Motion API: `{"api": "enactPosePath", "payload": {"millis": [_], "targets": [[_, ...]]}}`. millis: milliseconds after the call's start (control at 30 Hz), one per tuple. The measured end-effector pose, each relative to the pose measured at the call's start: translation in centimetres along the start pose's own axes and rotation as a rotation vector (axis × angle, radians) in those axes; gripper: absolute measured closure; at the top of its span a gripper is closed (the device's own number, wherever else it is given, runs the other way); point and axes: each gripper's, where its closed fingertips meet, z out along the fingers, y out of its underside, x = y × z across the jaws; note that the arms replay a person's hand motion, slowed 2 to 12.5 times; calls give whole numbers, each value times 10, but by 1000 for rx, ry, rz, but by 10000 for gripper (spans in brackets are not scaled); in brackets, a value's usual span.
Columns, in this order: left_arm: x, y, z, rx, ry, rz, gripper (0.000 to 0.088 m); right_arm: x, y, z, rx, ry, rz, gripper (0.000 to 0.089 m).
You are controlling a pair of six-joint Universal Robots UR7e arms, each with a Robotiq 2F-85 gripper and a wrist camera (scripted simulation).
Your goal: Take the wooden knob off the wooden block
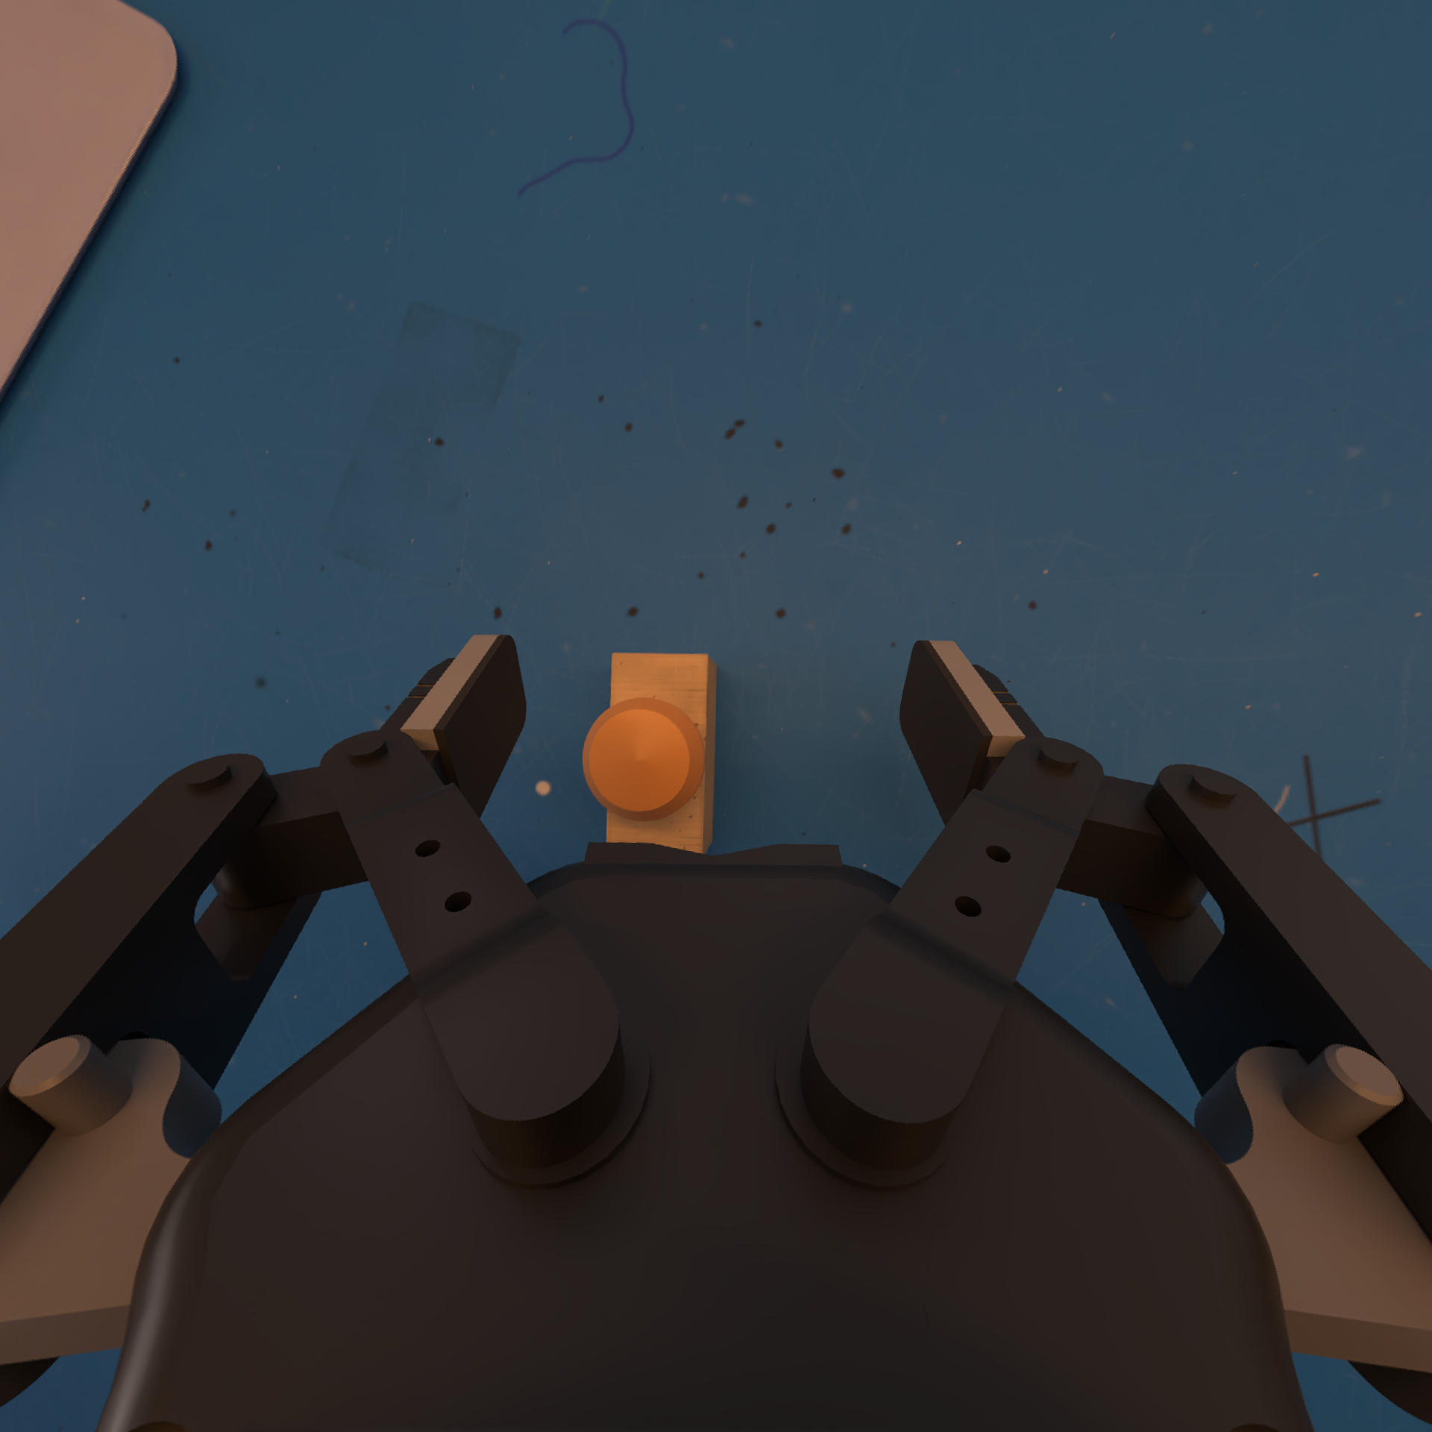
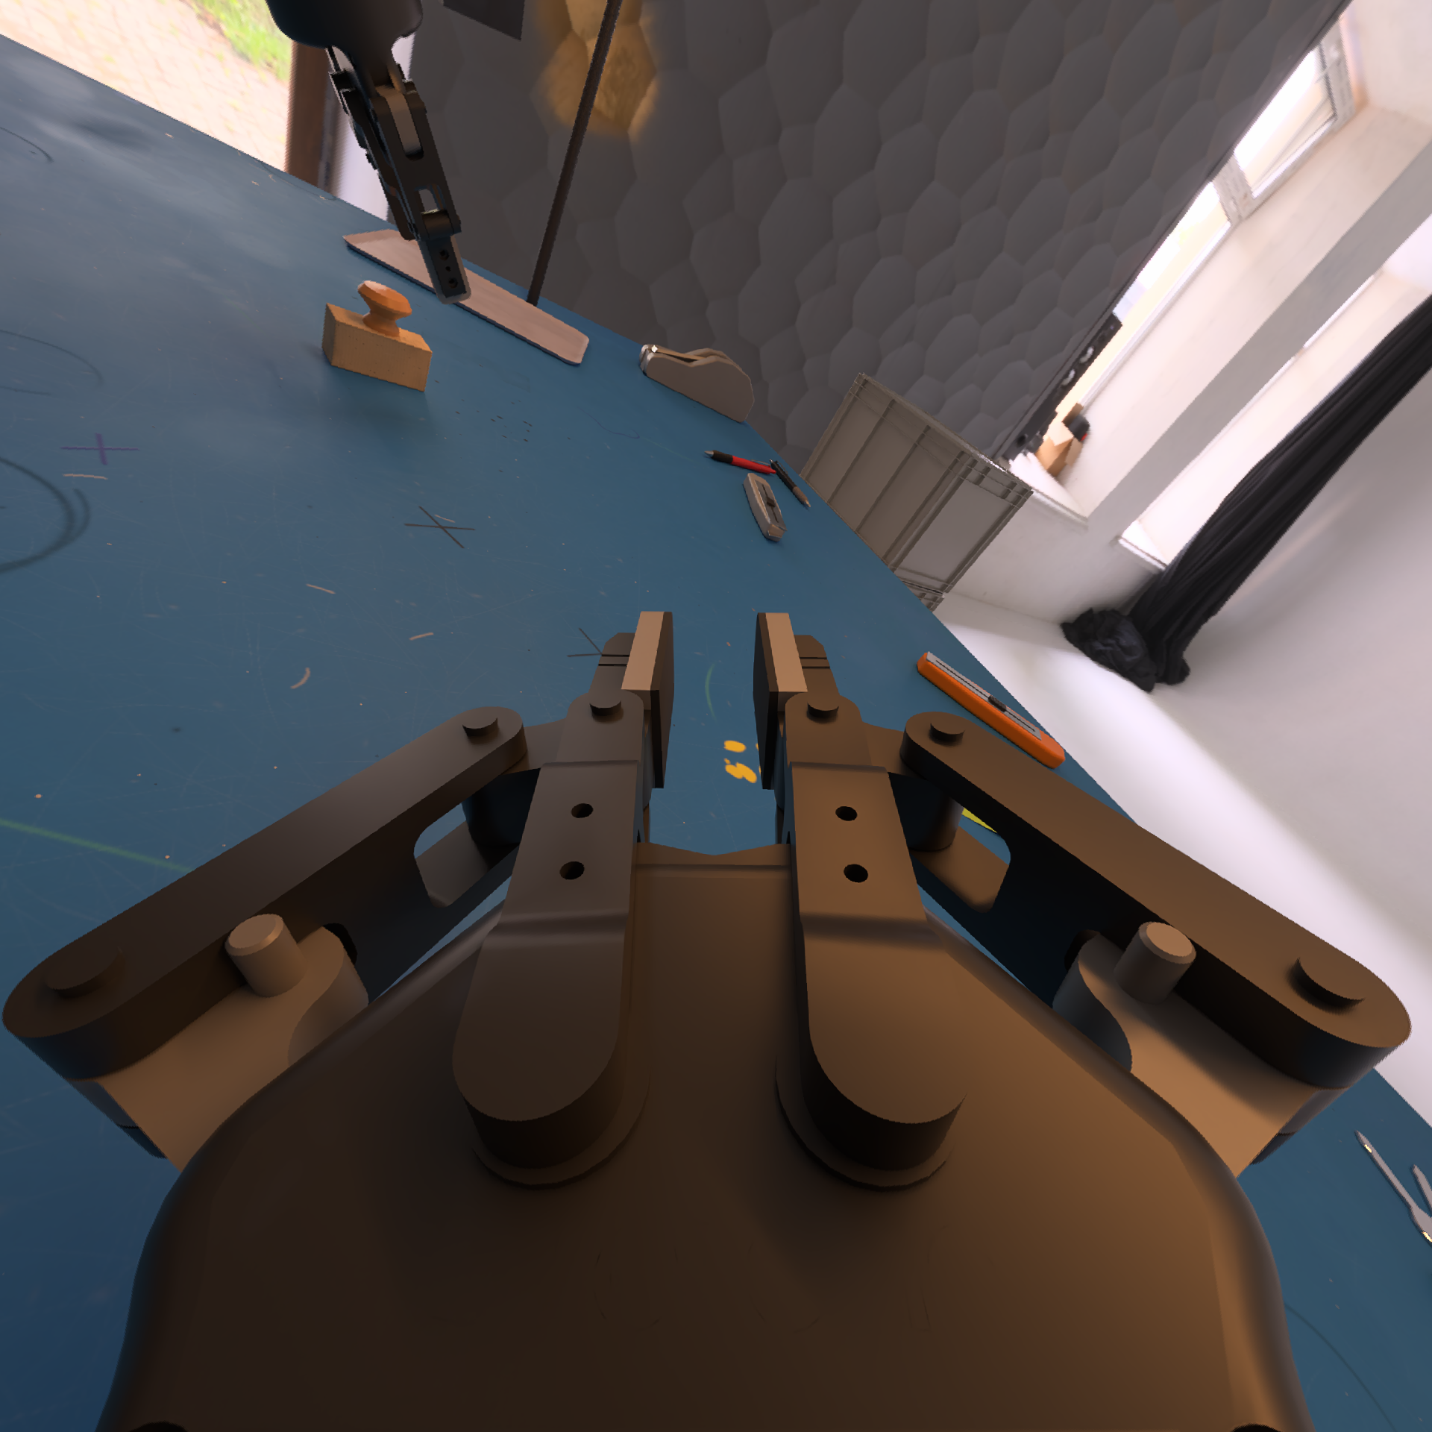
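Note:
A light wooden block (image 1: 682, 678) lies on the blue table (image 1: 1007, 387) with a round orange-brown wooden knob (image 1: 641, 759) standing upright on it. My left gripper (image 1: 713, 651) looks straight down on them, open wide, one finger on each side of the knob and apart from it. In the right wrist view the block (image 2: 372, 352) and knob (image 2: 383, 302) sit far off at the upper left, with the left gripper (image 2: 448, 283) hanging just beyond them. My right gripper (image 2: 713, 620) hovers over the table far from the block, empty, with a narrow gap between its pads.
A flat tan plate (image 2: 504, 310) lies behind the block, and it also shows in the left wrist view (image 1: 70, 155). Near the table's right edge lie a grey tool (image 2: 701, 380), pens (image 2: 748, 463), a grey cutter (image 2: 765, 507) and an orange cutter (image 2: 992, 717). A grey crate (image 2: 907, 496) stands beyond the edge.

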Motion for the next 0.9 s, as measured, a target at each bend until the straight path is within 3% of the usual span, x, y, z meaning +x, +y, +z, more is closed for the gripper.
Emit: {"api": "enactPosePath", "payload": {"millis": [900], "targets": [[-18,44,17,-186,-63,28,180,-5,-3,6,12,-25,0,706]]}}
